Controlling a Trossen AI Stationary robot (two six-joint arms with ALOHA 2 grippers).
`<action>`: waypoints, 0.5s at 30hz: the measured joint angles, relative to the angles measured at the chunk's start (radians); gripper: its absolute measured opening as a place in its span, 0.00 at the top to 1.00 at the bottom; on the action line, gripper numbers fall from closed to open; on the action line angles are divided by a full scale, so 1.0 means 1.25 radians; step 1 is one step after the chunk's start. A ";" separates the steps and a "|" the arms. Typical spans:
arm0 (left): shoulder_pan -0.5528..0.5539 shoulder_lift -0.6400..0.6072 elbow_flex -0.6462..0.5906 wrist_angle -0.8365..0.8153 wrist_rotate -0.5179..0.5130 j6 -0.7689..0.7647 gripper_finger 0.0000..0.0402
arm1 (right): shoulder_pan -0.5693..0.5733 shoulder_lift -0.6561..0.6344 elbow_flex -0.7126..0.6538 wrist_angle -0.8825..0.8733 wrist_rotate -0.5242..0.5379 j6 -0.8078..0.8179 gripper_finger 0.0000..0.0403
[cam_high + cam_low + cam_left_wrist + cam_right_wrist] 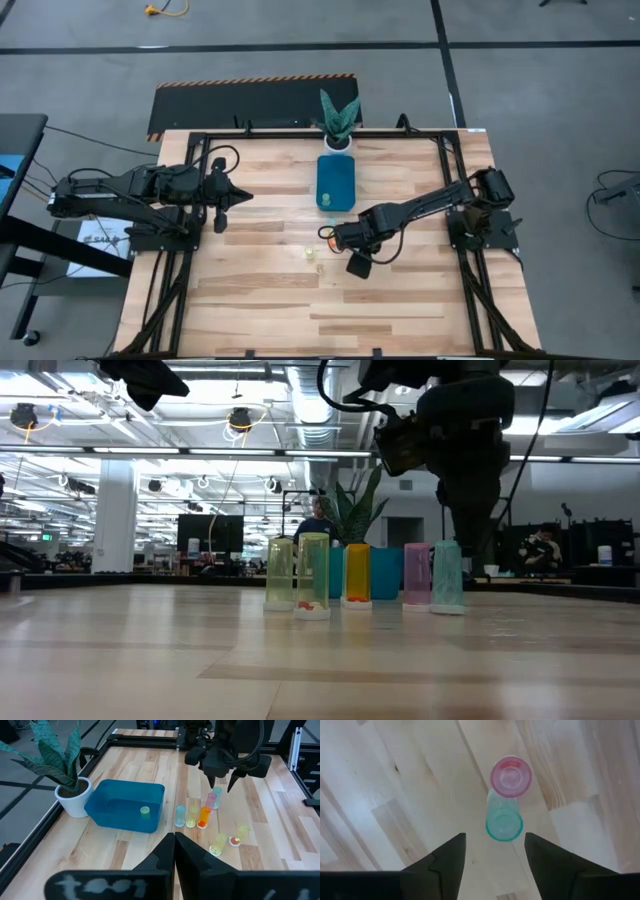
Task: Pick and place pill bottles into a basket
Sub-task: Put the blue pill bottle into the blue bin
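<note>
The teal-blue basket (125, 802) stands on the table beside a white pot with a plant, and a green pill bottle (145, 811) lies inside it. Several pill bottles stand upright in a row next to it, among them a yellow one (191, 816), an orange one (204, 816), a pink one (511, 775) and a teal one (504, 822). My right gripper (222, 785) hangs open just above the teal bottle, pointing down, and touches nothing. Near the table's left edge my left gripper (240, 197) waits shut, raised above the wood.
Two more yellow bottles (218, 843) (240, 834) sit apart from the row, nearer the table's front. The potted plant (338, 120) stands at the far edge behind the basket (336, 182). Black frame rails run along the table's sides.
</note>
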 joint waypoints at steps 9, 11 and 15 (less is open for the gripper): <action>0.000 0.000 0.000 0.000 0.001 -0.001 1.00 | -0.007 0.000 0.000 0.029 0.002 -0.010 0.44; 0.000 0.000 0.000 0.000 0.001 -0.001 1.00 | -0.008 0.000 0.000 0.033 0.002 -0.015 0.44; 0.000 0.000 0.000 0.000 0.001 -0.001 1.00 | -0.014 0.000 0.000 0.035 0.018 -0.025 0.44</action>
